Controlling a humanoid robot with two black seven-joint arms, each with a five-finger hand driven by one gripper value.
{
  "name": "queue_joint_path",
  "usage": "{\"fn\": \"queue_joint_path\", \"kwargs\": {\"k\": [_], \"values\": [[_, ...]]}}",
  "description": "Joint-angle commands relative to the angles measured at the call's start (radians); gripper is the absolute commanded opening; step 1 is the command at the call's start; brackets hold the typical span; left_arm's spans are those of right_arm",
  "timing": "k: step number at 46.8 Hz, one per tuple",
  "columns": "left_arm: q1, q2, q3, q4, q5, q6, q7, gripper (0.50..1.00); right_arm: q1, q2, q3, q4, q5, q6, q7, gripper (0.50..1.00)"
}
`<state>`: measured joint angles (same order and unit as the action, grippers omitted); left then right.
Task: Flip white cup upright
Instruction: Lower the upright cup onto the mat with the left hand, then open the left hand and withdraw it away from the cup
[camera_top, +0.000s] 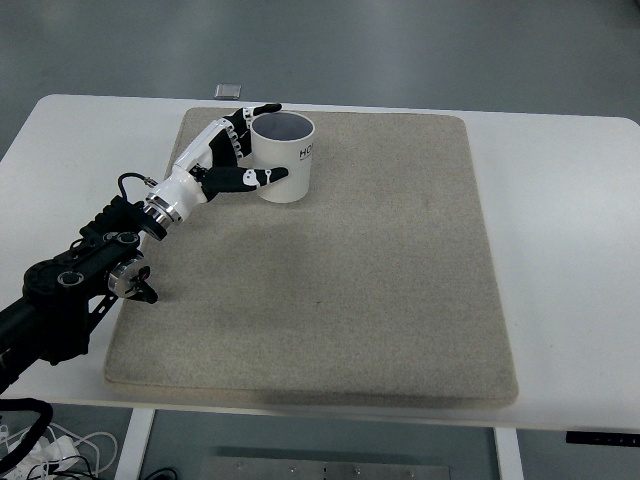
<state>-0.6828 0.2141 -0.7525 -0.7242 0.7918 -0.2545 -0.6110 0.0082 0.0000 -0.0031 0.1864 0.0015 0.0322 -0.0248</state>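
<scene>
Top view, steep downward angle. A white cylindrical cup (284, 157) w/ dark lettering on its side stands upright, open mouth facing up, at the far-left part of a beige, rough-textured rectangular mat (330, 270). The mat covers most of a white tabletop (560, 250); the cup sits just inside the mat's far edge, well apart from its centre.

The left hand (232, 155), white-and-black w/ jointed fingers, comes in from the picture's left on a black arm (70, 290) w/ exposed cabling near the wrist. Hand is wrapped partway round the cup's left side: thumb (255, 177) lies across the near lower wall, while the other fingers (262, 110) reach along the far side at rim level. Fingertips appear to touch the cup wall, though whether the hand grasps the cup, and how firmly, can't be told.

Right arm: not visible anywhere in the view.

A small grey square object (229, 91) lies on the floor beyond the table's far edge, near the cup but off the tabletop. White cables (60, 445) show on the floor at lower left, below the table edge.
</scene>
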Motion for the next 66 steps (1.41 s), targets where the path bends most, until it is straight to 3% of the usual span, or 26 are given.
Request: {"fn": "queue_joint_path", "kwargs": {"k": [1, 34, 53, 66], "values": [[0.0, 0.001, 0.021, 0.0, 0.001, 0.0, 0.0, 0.958, -0.001, 0.0, 0.0, 0.001, 0.0, 0.0, 0.0, 0.952], [0.002, 0.036, 0.035, -0.011, 0.001, -0.005, 0.0, 0.992, -0.001, 0.0, 0.0, 0.001, 0.0, 0.0, 0.0, 0.952], [-0.018, 0.106, 0.012, -0.103, -0.011, -0.005, 0.0, 0.992, -0.001, 0.0, 0.0, -0.001, 0.0, 0.0, 0.0, 0.952], [-0.053, 0.11, -0.106, -0.107, -0.048, -0.008, 0.0, 0.992, 0.001, 0.0, 0.0, -0.001, 0.0, 0.0, 0.0, 0.952]]}}
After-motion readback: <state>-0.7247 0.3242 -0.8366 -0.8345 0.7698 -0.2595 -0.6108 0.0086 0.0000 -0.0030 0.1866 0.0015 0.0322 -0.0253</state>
